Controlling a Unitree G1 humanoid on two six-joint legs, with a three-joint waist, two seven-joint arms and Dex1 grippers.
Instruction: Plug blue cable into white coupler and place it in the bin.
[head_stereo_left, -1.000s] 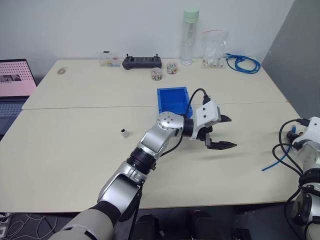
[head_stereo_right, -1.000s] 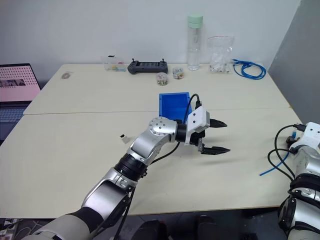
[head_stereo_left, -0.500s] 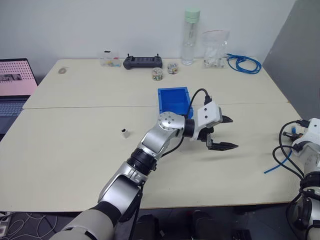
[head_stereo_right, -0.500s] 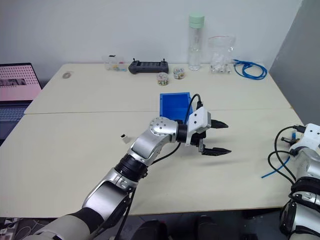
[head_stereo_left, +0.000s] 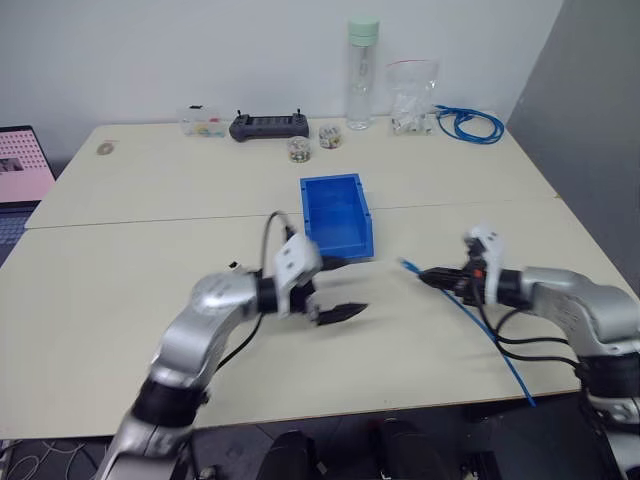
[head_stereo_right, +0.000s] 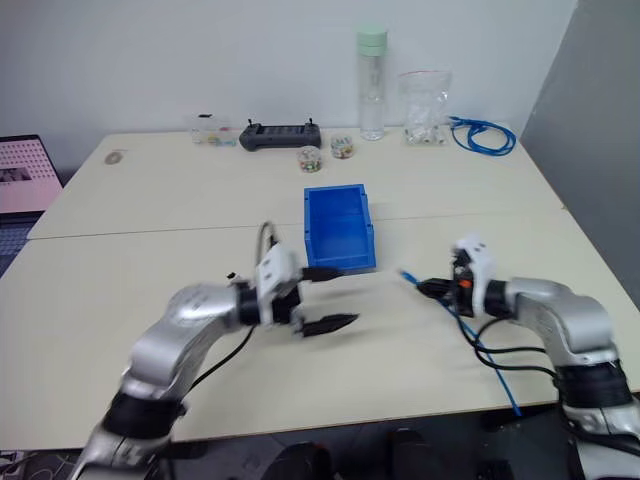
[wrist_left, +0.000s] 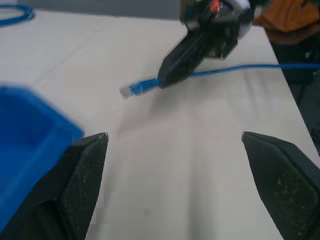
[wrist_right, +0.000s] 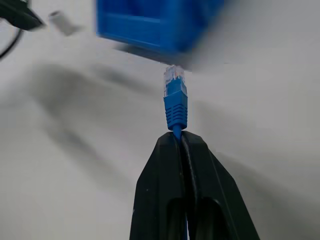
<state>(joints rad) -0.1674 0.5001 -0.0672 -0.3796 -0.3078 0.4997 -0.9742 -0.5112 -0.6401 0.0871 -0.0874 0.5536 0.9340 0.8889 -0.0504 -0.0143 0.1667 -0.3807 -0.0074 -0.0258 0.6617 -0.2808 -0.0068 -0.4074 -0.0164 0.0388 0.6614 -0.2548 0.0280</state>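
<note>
Cable (wrist_right: 175, 102), one, blue, pinched in right gripper (wrist_right: 180, 137); left gripper (head_stereo_left: 335, 300) spread, empty; one bin (head_stereo_left: 338, 212).

Blue cable (wrist_right: 175, 105) clear plug tip raised, near empty bin (head_stereo_left: 336, 211), white coupler (wrist_right: 62, 22) apart

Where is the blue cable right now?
The blue cable is pinched in the right gripper on the robot's right side, its plug tip sticking out toward the bin, while the rest trails over the table's front edge.
</note>
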